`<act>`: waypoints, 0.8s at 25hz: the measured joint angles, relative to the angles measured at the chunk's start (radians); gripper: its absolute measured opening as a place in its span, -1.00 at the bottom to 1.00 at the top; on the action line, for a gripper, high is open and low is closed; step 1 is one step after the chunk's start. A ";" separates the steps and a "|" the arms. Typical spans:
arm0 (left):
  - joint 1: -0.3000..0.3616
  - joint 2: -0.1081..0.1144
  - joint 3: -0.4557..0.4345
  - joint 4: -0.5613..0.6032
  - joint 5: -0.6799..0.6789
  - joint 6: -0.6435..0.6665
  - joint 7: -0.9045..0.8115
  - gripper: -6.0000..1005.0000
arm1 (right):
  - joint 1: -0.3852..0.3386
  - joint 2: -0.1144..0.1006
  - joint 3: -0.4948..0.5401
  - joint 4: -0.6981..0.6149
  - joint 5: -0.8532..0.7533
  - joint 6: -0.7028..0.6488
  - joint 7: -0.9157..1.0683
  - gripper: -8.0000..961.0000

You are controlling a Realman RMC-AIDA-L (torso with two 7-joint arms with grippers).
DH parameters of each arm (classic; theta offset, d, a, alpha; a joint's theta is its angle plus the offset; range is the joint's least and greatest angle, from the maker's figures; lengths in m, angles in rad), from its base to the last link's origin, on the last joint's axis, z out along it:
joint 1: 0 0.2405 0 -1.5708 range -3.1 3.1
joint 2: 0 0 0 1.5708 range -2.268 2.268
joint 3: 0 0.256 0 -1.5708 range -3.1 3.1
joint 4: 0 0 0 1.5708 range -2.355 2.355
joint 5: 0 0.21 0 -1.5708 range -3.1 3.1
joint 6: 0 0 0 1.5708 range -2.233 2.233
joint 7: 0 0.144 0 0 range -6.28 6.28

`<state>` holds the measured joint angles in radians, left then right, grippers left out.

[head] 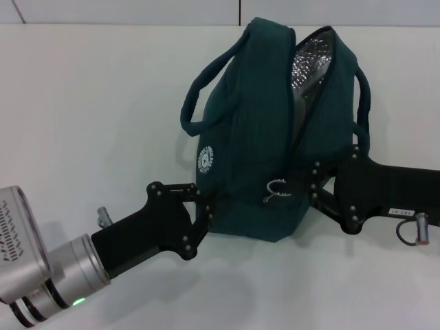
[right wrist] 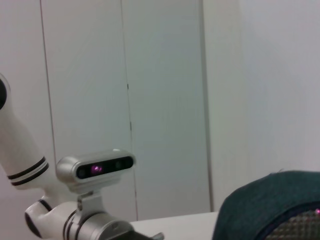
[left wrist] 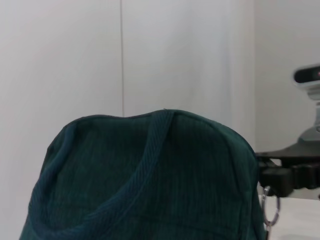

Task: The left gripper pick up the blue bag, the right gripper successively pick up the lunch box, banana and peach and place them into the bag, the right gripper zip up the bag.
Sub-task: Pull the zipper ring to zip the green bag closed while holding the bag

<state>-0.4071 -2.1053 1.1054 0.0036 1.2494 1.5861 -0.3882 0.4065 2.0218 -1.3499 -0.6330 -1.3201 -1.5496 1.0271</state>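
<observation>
Presently, operator, the blue bag (head: pixel 265 137) stands upright at the centre of the white table (head: pixel 82 124) in your head view, its mouth parted at 12 o'clock so the silver foil lining (head: pixel 307 62) shows. One looped handle (head: pixel 206 82) arcs off its 10 o'clock shoulder and the other (head: pixel 362 96) hangs down the 3 o'clock side. The white round logo (head: pixel 205 160) faces 8 o'clock. The metal ring pull (head: pixel 276 189) dangles at the lower end of the zipper seam, near the bag's 6 o'clock edge.

Your left gripper (head: pixel 206 206) meets the bag at its 7 o'clock corner, fingers against the fabric; whether they pinch it I cannot tell. Your right gripper (head: pixel 313 185) comes in from 4 o'clock, fingertips tight beside the ring pull; its fingers are shut.

Lunch box, banana and peach are not visible in any view.

Room for moving: bare tabletop runs wide from 8 to 11 o'clock of the bag and along the near edge at 6 o'clock. The table's far edge meets the wall (head: pixel 137 10) just behind the bag's top. The left wrist view's lower half is filled by the bag's fabric (left wrist: pixel 150 180), with the ring (left wrist: pixel 270 210) at its side.
</observation>
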 joint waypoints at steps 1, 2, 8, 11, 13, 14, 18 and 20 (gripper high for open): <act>-0.001 0.001 0.004 0.001 0.001 0.000 0.000 -0.81 | 0.000 0.000 0.000 0.000 0.005 0.002 -0.002 -0.96; -0.002 0.001 0.007 0.001 0.001 0.000 0.000 -0.81 | 0.000 0.000 0.000 0.000 0.010 0.004 -0.005 -0.96; -0.003 0.001 0.007 -0.001 0.003 0.000 0.000 -0.84 | 0.000 0.000 0.000 0.000 0.033 0.007 -0.027 -0.96; -0.003 0.000 0.007 -0.001 0.003 0.000 0.000 -0.85 | -0.001 0.000 0.000 0.000 0.048 0.008 -0.037 -0.96; -0.003 0.001 0.007 0.000 0.003 0.000 0.000 -0.85 | -0.003 0.000 0.000 0.001 0.059 0.008 -0.047 -0.96; -0.003 0.001 0.007 0.000 0.003 0.000 0.000 -0.85 | -0.005 0.000 0.000 0.001 0.072 0.008 -0.056 -0.96; -0.008 0.002 0.007 -0.001 0.004 0.000 0.000 -0.85 | -0.015 0.000 0.000 0.001 0.127 0.008 -0.097 -0.96; -0.008 0.002 0.007 -0.001 0.004 0.000 0.000 -0.85 | -0.016 0.000 0.000 0.001 0.152 0.008 -0.112 -0.96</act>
<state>-0.4151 -2.1032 1.1121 0.0028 1.2534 1.5860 -0.3881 0.3900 2.0216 -1.3499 -0.6318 -1.1681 -1.5415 0.9154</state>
